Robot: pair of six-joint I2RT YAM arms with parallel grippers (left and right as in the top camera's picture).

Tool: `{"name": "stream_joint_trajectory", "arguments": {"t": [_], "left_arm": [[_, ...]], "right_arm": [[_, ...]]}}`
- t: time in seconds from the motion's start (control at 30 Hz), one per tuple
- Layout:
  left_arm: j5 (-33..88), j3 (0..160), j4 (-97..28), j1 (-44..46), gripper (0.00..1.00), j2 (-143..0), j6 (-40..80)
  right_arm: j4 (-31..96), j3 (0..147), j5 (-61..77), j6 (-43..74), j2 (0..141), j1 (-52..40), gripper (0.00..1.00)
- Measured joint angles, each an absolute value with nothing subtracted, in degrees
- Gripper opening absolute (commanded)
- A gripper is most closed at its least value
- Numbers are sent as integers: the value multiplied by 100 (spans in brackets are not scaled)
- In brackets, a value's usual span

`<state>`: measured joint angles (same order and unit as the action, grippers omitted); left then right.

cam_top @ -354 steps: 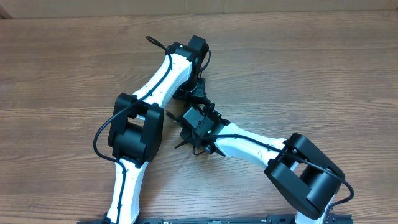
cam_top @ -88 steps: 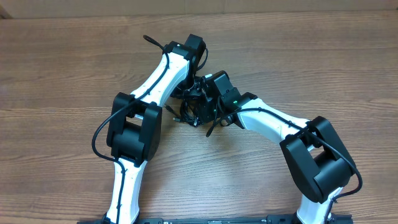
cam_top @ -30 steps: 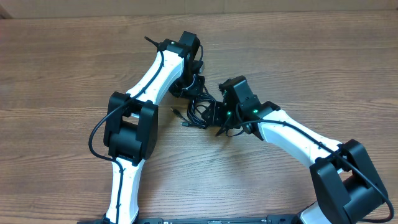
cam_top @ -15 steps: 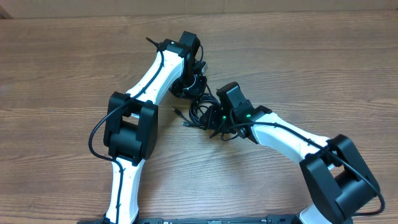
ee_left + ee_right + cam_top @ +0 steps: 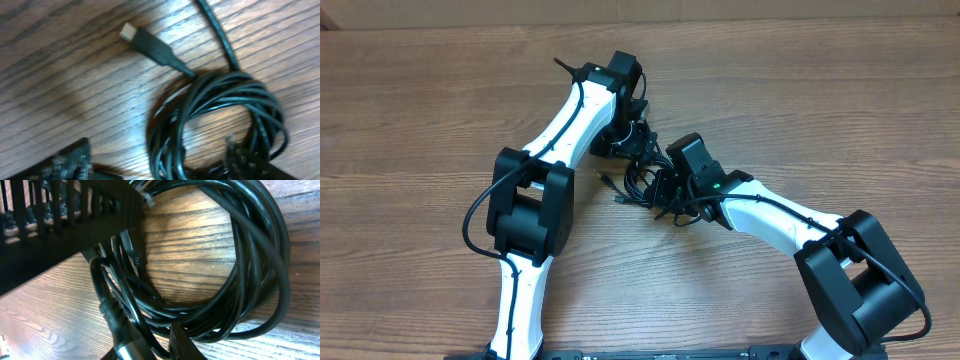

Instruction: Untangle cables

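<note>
Left tool (image 5: 160, 160) hangs spread wide over the bunched thin black cables (image 5: 638, 178), lying mid-frame on the brown wood-grain desk (image 5: 820, 100). Right tool (image 5: 655, 190) pinches several strands, its wrist hiding the coil's right side. One silver-tipped black plug (image 5: 147, 44) lies loose upper left of the coil.

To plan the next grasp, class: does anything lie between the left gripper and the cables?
Nothing visible does. In the left wrist view the left gripper hangs open directly over the cables, which lie coiled on the wooden table with only air in between.
</note>
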<state>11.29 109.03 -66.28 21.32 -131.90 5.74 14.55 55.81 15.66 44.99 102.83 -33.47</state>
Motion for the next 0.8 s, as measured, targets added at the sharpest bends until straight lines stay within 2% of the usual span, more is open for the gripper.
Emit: {"name": "stream_joint_trajectory", "arguments": {"t": [0.13,0.17,0.33,0.6,0.8], "left_arm": [[998,10903,-6724,2082,89,-13190,558],[987,10903,-6740,2062,82,-13190,558],[993,10903,-6858,1761,4,-13190,567],[1898,10903,-7164,1238,5,-13190,54],[2425,10903,-7212,1378,15,-13190,-429]], "right_arm": [[1455,5581,1564,4501,10283,-3347,13],[1457,5581,1562,4508,10283,-3347,12],[1457,5581,1487,4576,10283,-3352,6],[1455,5581,1219,4873,10283,-3352,4],[1295,5581,939,5037,10283,-3352,4]]}}
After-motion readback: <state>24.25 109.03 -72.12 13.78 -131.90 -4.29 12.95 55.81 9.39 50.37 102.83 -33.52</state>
